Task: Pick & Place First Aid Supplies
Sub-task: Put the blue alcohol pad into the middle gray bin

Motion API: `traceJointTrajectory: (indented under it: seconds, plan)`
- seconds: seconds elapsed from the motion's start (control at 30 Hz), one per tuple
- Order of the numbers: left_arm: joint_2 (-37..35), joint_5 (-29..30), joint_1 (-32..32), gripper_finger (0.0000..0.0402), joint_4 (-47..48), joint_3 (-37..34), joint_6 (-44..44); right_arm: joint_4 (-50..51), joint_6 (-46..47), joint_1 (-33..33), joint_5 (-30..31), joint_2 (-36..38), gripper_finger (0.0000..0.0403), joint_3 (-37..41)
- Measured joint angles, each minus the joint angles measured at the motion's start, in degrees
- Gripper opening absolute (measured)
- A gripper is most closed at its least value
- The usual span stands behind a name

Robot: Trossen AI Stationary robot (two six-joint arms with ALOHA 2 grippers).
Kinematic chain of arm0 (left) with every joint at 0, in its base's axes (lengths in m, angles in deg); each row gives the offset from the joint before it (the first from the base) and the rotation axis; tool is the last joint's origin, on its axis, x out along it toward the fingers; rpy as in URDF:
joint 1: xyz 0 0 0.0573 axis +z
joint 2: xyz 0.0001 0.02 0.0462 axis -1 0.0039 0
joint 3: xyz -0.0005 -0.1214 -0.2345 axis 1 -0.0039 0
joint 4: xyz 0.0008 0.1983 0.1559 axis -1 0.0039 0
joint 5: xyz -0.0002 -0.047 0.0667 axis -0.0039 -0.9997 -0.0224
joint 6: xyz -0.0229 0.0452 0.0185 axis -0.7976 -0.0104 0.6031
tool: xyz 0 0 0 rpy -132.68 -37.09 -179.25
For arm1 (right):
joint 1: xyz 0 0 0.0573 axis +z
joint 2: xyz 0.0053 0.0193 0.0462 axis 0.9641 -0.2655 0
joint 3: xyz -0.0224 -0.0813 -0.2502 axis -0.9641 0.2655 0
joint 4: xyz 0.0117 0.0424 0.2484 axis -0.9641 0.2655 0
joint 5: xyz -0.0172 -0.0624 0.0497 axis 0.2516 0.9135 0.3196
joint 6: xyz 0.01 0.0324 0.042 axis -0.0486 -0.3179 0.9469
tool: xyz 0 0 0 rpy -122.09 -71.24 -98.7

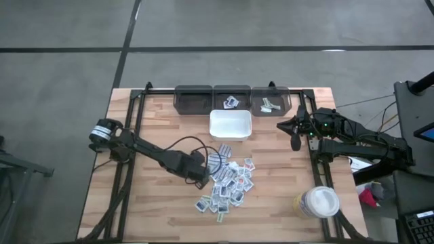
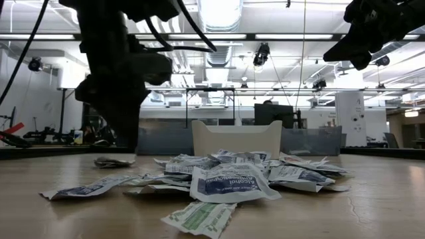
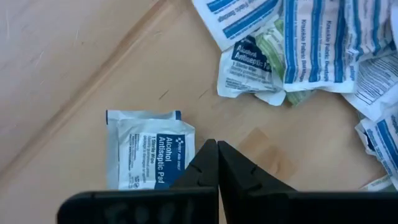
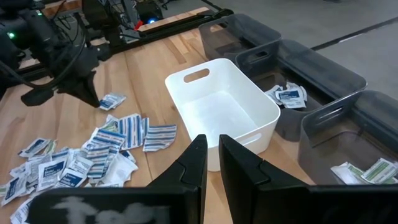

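The first aid supplies [image 1: 227, 179] lie in a loose pile of small flat packets at the table's middle, also in the low view [image 2: 232, 176]. One alcohol pad packet [image 3: 146, 152] lies flat on top of another on the wood, apart from the pile. My left gripper [image 3: 217, 149] is shut and stands just above that packet's edge [image 2: 113, 161], with nothing between its fingers. My right gripper [image 4: 211, 155] hangs high over the table's far right [image 1: 285, 127]. It has a narrow gap between its fingers and holds nothing.
A white tray [image 1: 230, 135] stands past the pile, toward the far edge. Behind it are three dark bins [image 1: 232, 89]; two hold a few packets [image 4: 287, 94]. A round white-lidded jar [image 1: 319, 202] stands near the front right. Bare wood lies left of the pile.
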Motion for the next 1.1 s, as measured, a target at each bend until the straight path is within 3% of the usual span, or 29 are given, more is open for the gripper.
traceJointTrajectory:
  seconds: [0.1,0.37,0.5,1.1]
  plan:
    - [0.0,-0.1,0.3,0.0023,-0.1,0.0,0.1,0.0,0.0,0.0,0.0,0.0,0.0038,0.0]
    - [0.0,0.1,1.1,0.0136,-0.1,0.0,-4.2,0.0,0.0,0.0,0.0,0.0,0.0038,0.0]
    - [0.1,-0.5,1.5,0.0169,-0.2,0.0,-7.2,0.0,0.0,0.0,0.0,0.0,0.0038,0.0]
    - [0.2,-3.3,3.3,0.0175,-2.9,-4.1,-13.8,0.0,0.0,0.0,0.0,0.0,0.0038,0.0]
